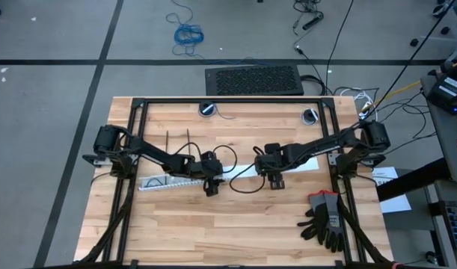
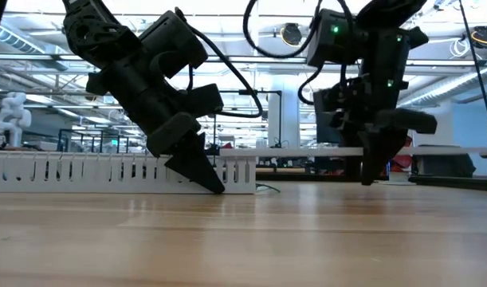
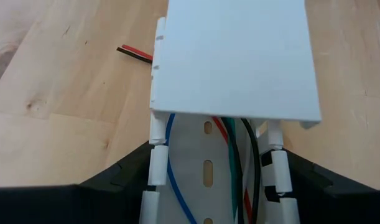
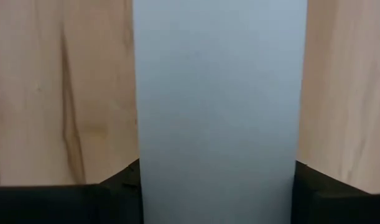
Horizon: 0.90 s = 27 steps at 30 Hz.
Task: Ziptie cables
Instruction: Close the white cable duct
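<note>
The cables (image 3: pixel 232 163) are thin blue, green, red and black wires lying inside a white slotted channel (image 1: pixel 168 181). The channel rests flat on the table, and one red and black wire end (image 3: pixel 132 52) sticks out onto the wood. A flat white cover strip (image 1: pixel 295 164) lies in line with the channel, its near end over it (image 3: pixel 233 56). My left gripper (image 1: pixel 211 184) straddles the channel and my right gripper (image 1: pixel 275 178) straddles the cover strip (image 4: pixel 217 106). Two thin black zipties (image 1: pixel 169 142) lie on the table beyond the left arm. My left gripper has the slotted channel between its two fingers, one finger (image 3: pixel 137 177) against each slotted side wall (image 3: pixel 155 168), close to where the cover starts. The fingers point down, slanted, and lie across the channel, which stays on the table. My right gripper has the white cover strip between its two fingers, one finger (image 4: pixel 118 183) at each long edge (image 4: pixel 140 168). The fingers come from above and lie across the strip. Its tips (image 2: pixel 372 177) reach down to the table.
A pair of black and grey gloves (image 1: pixel 324 218) lies at the near right of the table. The black frame rails (image 1: pixel 228 101) run along the far edge and both sides. Bare wood lies in front of both grippers, toward the near edge.
</note>
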### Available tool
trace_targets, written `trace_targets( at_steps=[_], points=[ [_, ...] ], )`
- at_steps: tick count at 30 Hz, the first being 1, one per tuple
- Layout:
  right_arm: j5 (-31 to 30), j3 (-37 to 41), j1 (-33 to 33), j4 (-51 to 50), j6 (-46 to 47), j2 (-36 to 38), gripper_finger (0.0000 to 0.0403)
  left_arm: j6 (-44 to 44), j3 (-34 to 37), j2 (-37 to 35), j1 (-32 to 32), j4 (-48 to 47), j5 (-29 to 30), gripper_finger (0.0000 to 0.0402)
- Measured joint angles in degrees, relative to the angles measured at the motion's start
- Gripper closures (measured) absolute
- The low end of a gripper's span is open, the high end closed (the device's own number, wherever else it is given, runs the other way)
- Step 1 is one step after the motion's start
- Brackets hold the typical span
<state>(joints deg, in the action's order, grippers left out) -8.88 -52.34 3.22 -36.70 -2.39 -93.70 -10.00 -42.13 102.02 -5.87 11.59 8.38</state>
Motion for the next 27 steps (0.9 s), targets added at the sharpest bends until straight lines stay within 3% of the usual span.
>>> trace_targets(
  at_steps=[8, 27],
  points=[
    [0.5, -0.37, -0.96, 1.29, -1.35, -4.65, 0.0203, -0.02, 0.0, -0.02, -0.16, -0.05, 0.04, 0.0162],
    [-3.1, -6.51, 0.38, -8.62, 0.24, -4.15, 0.0203, -1.47, -0.12, 3.88, -0.67, 0.93, 1.32, 0.0162]
  ],
)
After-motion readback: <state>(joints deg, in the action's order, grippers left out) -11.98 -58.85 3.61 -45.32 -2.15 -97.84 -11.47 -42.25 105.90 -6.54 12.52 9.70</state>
